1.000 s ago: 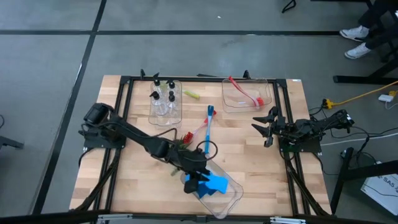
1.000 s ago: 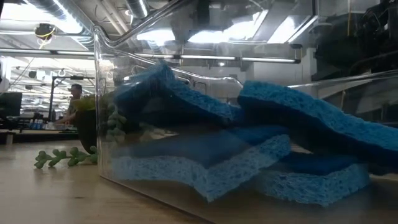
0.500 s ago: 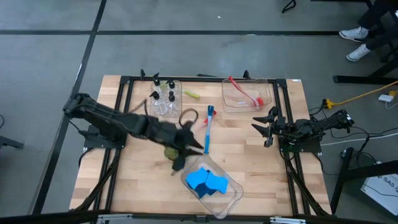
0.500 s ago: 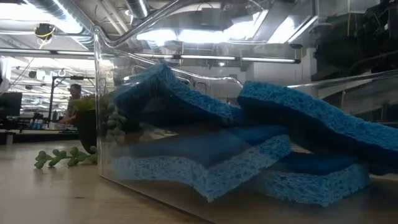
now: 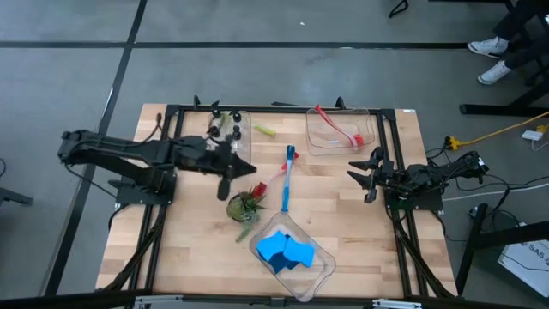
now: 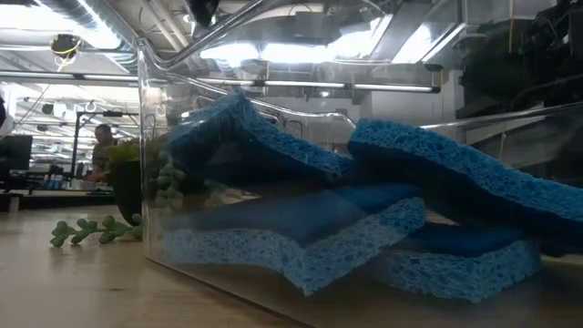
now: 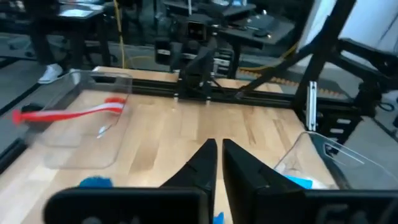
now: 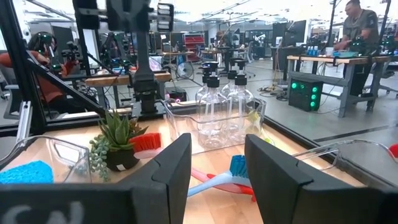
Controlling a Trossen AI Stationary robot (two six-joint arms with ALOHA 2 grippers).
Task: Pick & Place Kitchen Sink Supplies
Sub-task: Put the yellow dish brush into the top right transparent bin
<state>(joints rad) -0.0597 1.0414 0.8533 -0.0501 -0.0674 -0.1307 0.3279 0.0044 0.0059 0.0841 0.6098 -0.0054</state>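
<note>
The left gripper (image 5: 230,172) hangs over the table's middle with its fingers pressed nearly together and nothing between them, just beside the potted plant (image 5: 243,204). Between it and the sponges (image 5: 286,251) in the near clear bin (image 5: 322,273) stand that plant and the crossed blue brush (image 5: 287,176) and red brush (image 5: 273,182) lying on the bare wood. The right gripper (image 5: 369,172) waits at the table's right edge, fingers spread apart and empty.

From above, the pump bottles (image 5: 225,129) sit in the far-left bin, with a yellow-green brush (image 5: 263,131) beside it. The right wrist view counts 4 bottles (image 8: 221,106). The low view shows the sponges (image 6: 346,228) piled crookedly against the bin wall (image 6: 144,164)
</note>
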